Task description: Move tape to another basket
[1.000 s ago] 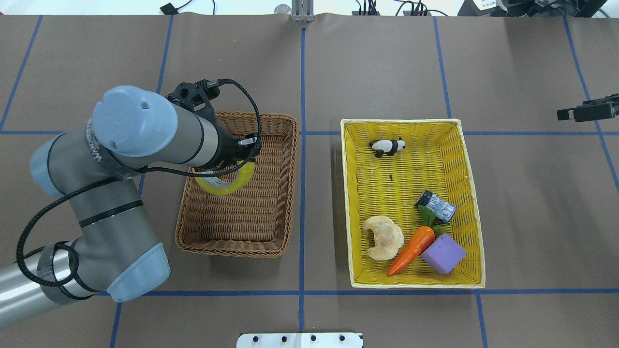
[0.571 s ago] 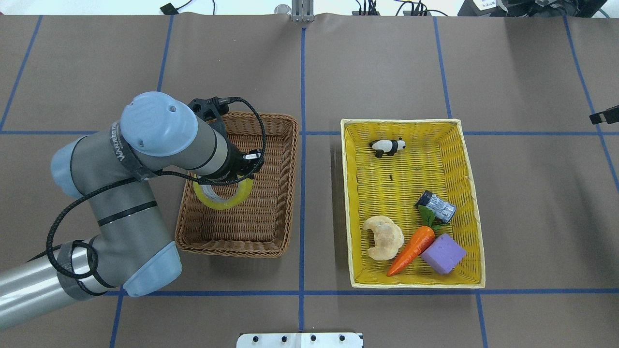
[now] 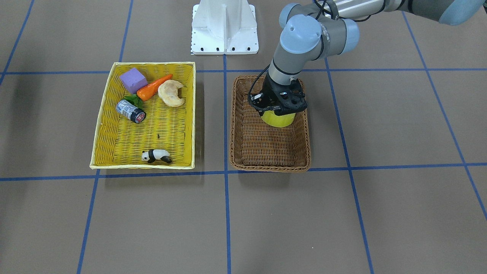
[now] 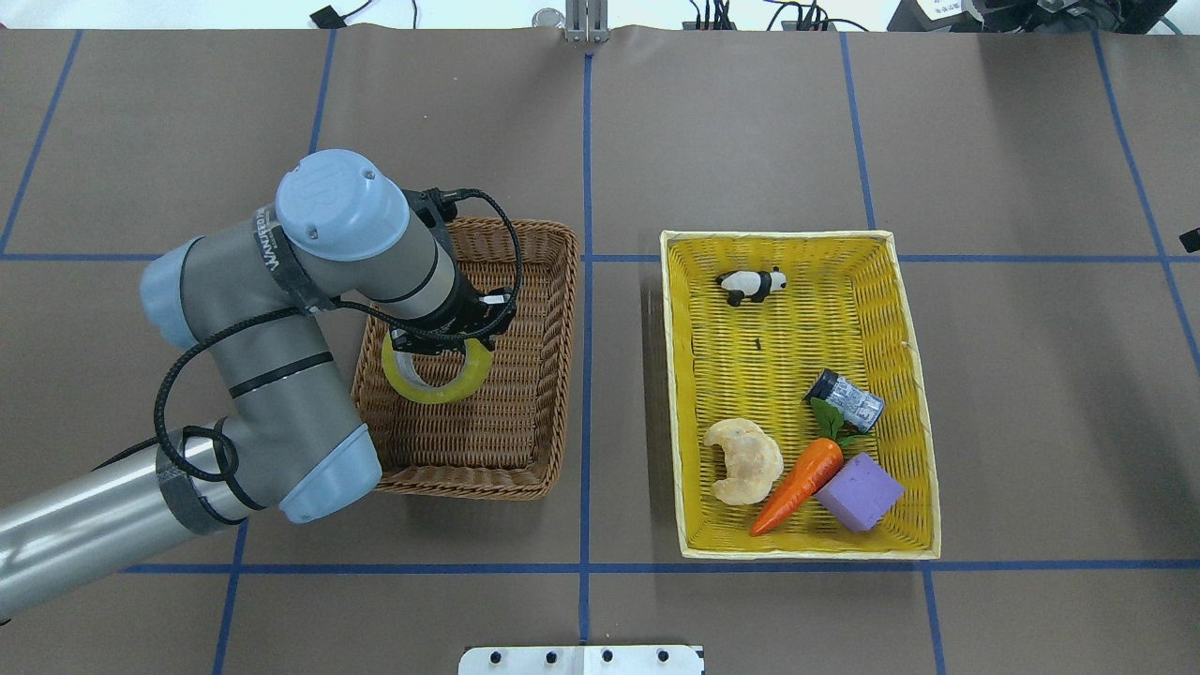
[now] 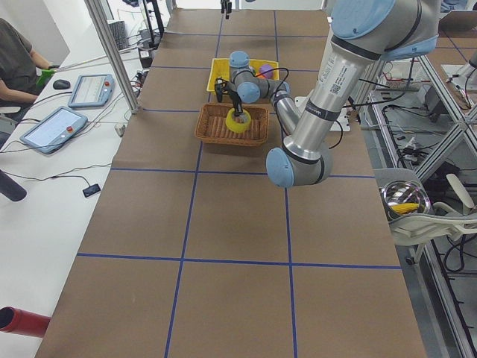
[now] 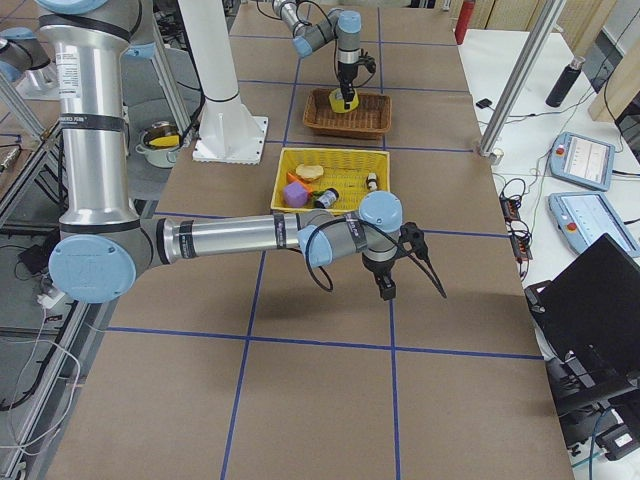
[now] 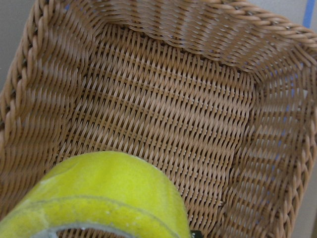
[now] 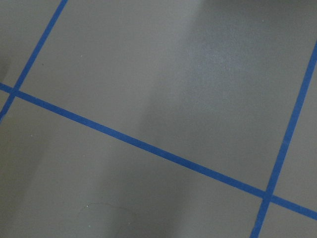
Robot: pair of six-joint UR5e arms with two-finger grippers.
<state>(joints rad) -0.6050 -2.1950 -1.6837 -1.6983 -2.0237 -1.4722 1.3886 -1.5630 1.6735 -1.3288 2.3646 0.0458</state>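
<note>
Now that the arm (image 4: 281, 394) is swung inward, the translucent yellowish tape roll (image 4: 433, 394) is held clamped by the left fingers (image 4: 466, 330) over the brown wicker basket (image 4: 450, 487), ready for release; the right fingers' state cannot be told.

Yellowish translucent tape (image 4: 437, 382), a ring with hole upward, inside the brown wicker basket (image 4: 473, 487), near its left wall.

— What has moved in the last second?
— My left arm (image 4: 281, 375) has folded in toward the basket (image 4: 450, 486) and now covers its left rim from overhead. The left gripper (image 4: 441, 342) has lowered the tape (image 4: 441, 394), so more of the ring shows.
— And the right?
— The right gripper (image 6: 386, 292) has pulled away; overhead, only a sliver remains at the edge.
</note>
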